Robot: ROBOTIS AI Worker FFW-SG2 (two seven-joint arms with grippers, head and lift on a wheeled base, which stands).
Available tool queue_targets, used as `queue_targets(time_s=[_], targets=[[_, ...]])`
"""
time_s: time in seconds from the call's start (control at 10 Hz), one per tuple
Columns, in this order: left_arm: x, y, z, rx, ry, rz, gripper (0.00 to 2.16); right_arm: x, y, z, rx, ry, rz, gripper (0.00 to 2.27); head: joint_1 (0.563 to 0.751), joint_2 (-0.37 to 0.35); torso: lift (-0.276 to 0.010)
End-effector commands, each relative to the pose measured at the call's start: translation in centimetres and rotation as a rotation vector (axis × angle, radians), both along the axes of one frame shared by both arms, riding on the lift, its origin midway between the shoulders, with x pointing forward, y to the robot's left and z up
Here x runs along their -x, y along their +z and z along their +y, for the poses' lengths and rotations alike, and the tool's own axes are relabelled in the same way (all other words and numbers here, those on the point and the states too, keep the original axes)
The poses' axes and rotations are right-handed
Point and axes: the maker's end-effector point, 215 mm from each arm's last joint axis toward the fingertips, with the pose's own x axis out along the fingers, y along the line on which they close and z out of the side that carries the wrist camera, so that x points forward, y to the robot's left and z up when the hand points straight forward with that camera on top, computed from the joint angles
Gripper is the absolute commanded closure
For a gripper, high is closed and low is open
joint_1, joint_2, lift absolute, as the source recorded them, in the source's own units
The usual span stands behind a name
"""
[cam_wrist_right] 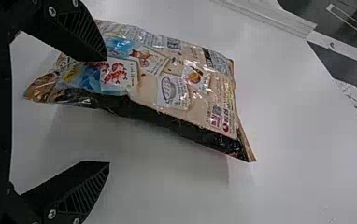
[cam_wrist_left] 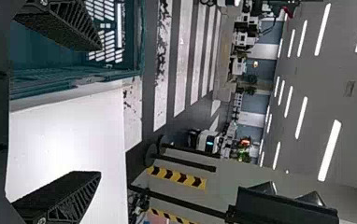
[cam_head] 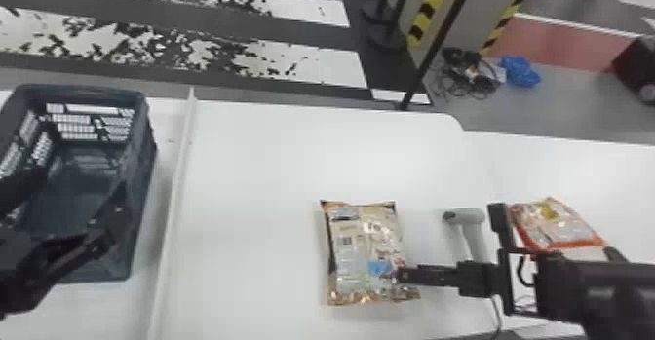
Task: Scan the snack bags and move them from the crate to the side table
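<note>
With the orange bag [cam_head: 558, 224] seemingly delivered, the beige bag [cam_head: 363, 246] is left, ungripped by wide-spread right gripper [cam_wrist_right: 107, 111] or left gripper [cam_wrist_left: 100, 110].

unreadable print on snack bag [cam_wrist_right: 193, 93]

White tables [cam_head: 258, 168] carry a perforated crate [cam_head: 146, 168], a beige snack bag [cam_head: 363, 246], a handheld scanner [cam_head: 470, 216] and an orange-trimmed snack bag [cam_head: 558, 224].

Ceiling strips [cam_wrist_left: 330, 150] glow brightly and the snack bag [cam_wrist_right: 148, 79] glints.
</note>
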Motion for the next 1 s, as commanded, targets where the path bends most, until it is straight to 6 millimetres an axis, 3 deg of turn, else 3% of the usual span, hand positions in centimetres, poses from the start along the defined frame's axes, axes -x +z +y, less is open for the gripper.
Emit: queue_targets(time_s=[0.0, 0.1, 0.3, 0.4, 0.9], targets=[[0.1, -0.4, 0.1, -0.004, 0.002, 0.006, 0.04, -0.2, -0.1, 1.2, -0.017, 0.017, 0.001, 0.13, 0.695, -0.231, -0.087], [0.2, -0.5, 0.0, -0.001, 0.003, 0.009, 0.04, -0.3, 0.0, 1.6, -0.023, 0.021, -0.006, 0.23, 0.695, -0.216, -0.087], [0.2, -0.7, 0.0, 0.001, 0.004, 0.013, 0.04, -0.6, -0.3, 1.3, -0.003, 0.024, -0.017, 2.11, 0.695, -0.203, -0.087], [0.2, -0.9, 0.1, 0.003, 0.007, 0.012, 0.04, -1.1, -0.1, 1.1, 0.002, 0.028, -0.055, 2.23, 0.695, -0.204, -0.087], [0.2, -1.0, 0.2, 0.007, 0.012, 0.01, 0.04, -2.4, 3.2, -0.1, -0.033, -0.029, -0.154, 2.23, 0.695, -0.217, -0.087]])
